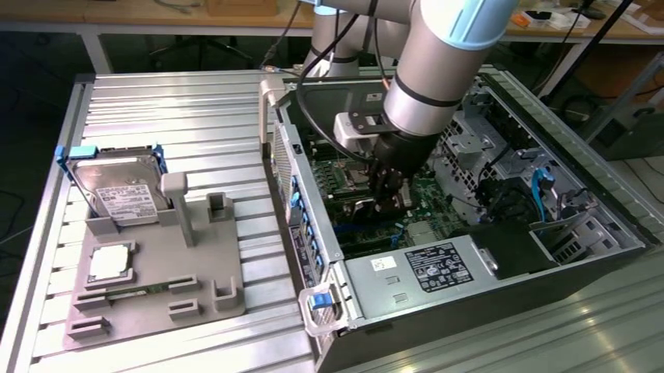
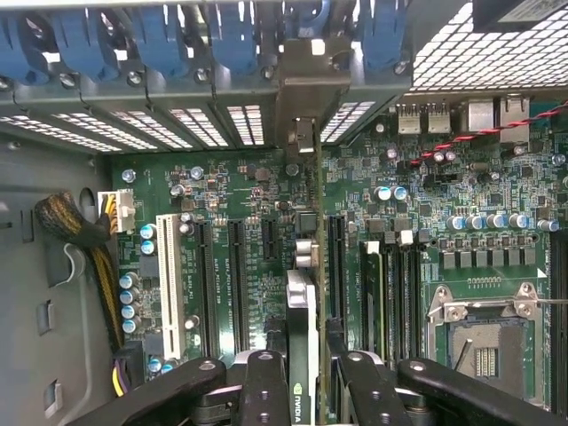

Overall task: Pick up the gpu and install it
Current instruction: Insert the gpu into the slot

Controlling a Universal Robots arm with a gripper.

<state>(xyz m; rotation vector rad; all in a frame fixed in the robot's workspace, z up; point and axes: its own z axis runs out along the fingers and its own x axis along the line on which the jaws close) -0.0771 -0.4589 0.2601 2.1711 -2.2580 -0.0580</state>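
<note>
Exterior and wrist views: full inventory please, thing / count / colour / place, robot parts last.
computer case: 1, dark grey, open, on the exterior view's right of the table
motherboard: 1, green, inside the case
gpu: 1, dark card seen edge-on, upright between the fingers over the motherboard slots
hard drive: 1, silver with white label, in the blue-edged holder at the exterior view's left
parts fixture: 1, grey, on the slatted table
slatted table: 1, pale metal
gripper: 1, black, shut on the gpu
robot arm: 1, grey, reaching down into the case
</note>
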